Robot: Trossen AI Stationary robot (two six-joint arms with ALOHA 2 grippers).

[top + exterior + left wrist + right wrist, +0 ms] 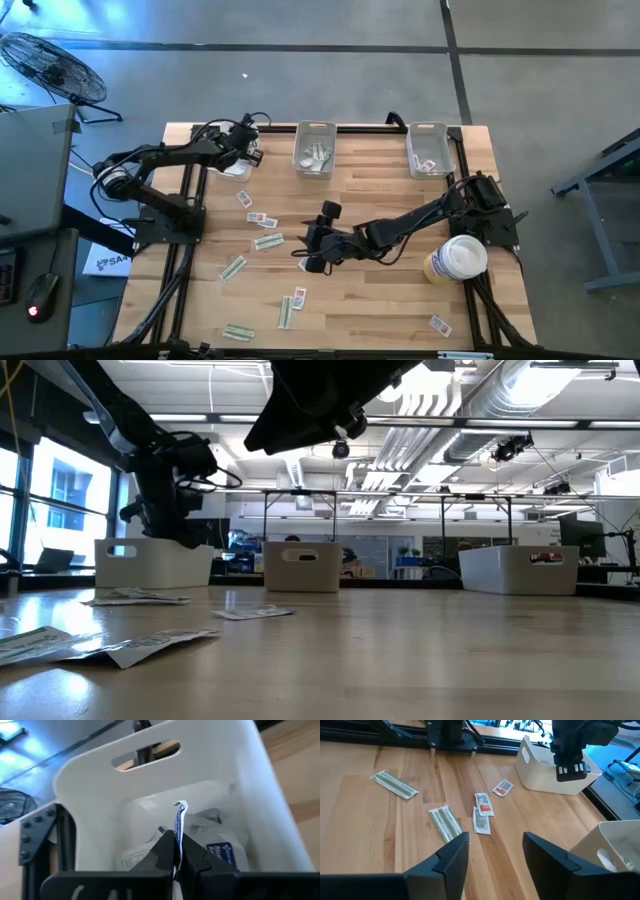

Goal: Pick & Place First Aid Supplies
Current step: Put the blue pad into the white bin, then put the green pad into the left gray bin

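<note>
My left gripper (pixel 176 840) hovers over the mouth of the far-left white bin (pixel 100 775), shut on a small white packet with blue print (pixel 179 817). More packets lie inside that bin. The right wrist view also shows the left gripper (pixel 570 755) above this bin (pixel 540 770). My right gripper (pixel 495 845) hangs open over the middle of the table (pixel 312 250), touching nothing. Ahead of it, flat on the wood, lie pale green strips (pixel 445 822) (pixel 395 784) and white packets (pixel 482 802) (pixel 503 787). My left gripper pinches the white packet between its two fingertips, which slant down toward the bin. The packet's free edge (pixel 180 810) stands out thin beyond the tips. It is lifted clear, above the packets in the bin.
Two more white bins (pixel 316 148) (pixel 430 148) stand along the far edge, both with packets inside. A white-and-yellow round tub (pixel 457 258) sits at the right by the right arm. Loose packets (pixel 238 332) (pixel 440 323) lie toward the near edge.
</note>
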